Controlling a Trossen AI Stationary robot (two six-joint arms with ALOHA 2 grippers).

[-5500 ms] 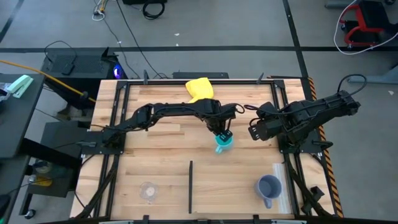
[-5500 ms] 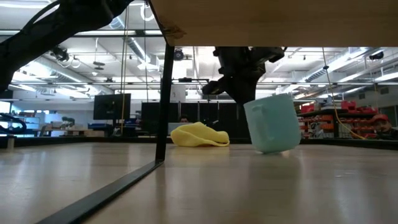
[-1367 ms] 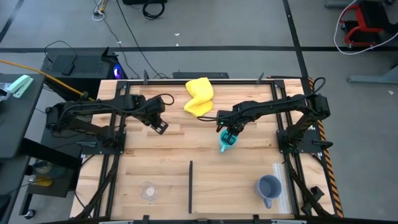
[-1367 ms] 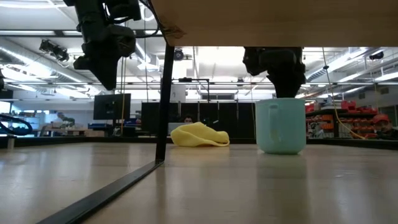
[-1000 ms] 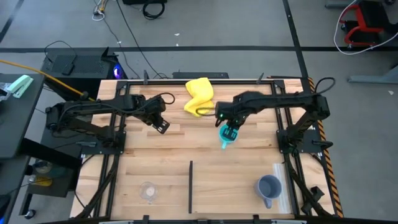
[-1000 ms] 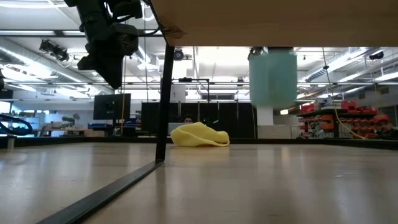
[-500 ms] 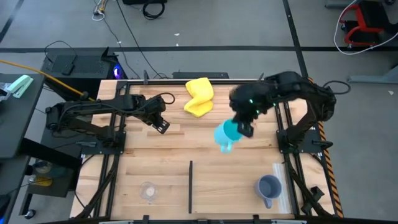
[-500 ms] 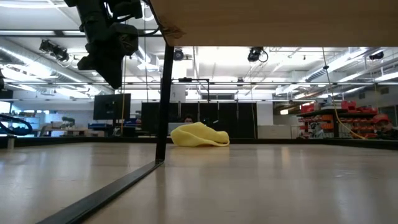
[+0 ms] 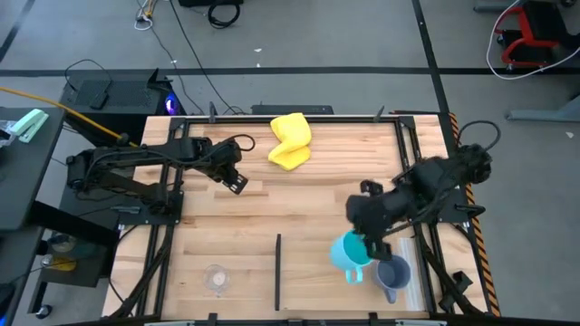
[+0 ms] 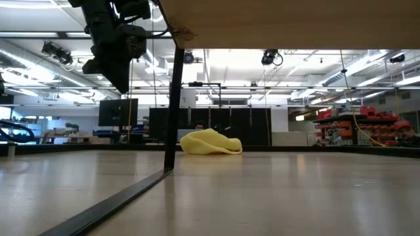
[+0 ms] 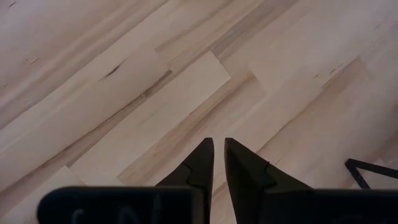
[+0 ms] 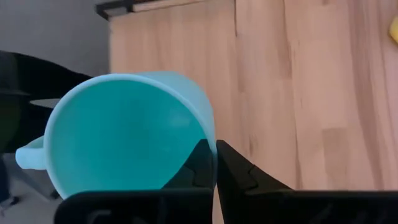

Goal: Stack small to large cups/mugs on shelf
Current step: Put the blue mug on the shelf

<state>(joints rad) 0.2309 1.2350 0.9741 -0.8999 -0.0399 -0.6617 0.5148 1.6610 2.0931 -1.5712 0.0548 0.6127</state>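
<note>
The right gripper [image 9: 362, 243], clenched on the rim of the bright-blue mug [image 9: 347, 251], has carried it off the surface to just beside the grey-blue mug [image 9: 392, 272], so nesting appears imminent.

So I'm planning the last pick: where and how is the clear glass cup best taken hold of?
Take the clear glass cup by its rim wall, from straight above: it stands upright and open-topped with no handle, in the near-left part of the table.
</note>
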